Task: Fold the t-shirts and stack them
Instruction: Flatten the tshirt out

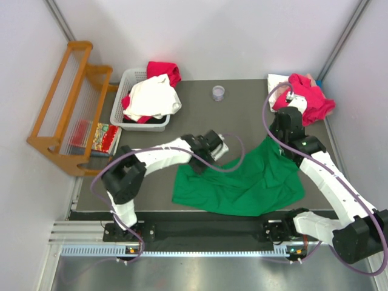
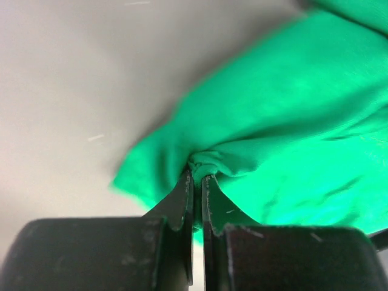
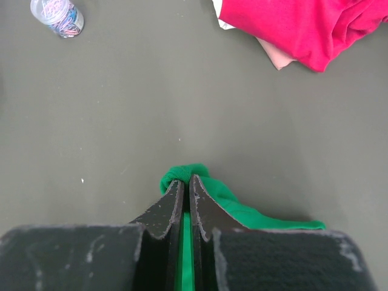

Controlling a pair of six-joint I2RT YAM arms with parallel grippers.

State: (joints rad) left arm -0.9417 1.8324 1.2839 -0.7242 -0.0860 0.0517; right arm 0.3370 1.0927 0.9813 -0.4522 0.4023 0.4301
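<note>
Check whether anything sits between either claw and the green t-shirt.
Nothing does. The left claw and the right claw are each shut on a bunched edge of the green t-shirt. The small jar and the magenta-red shirt lie apart from it.

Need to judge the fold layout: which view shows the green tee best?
Top external: nearly all of the green tee shows, spread over the table. Left wrist shows only a blurred close-up of cloth bunched in the left fingers; right wrist shows just a small nub pinched in the right fingers.
</note>
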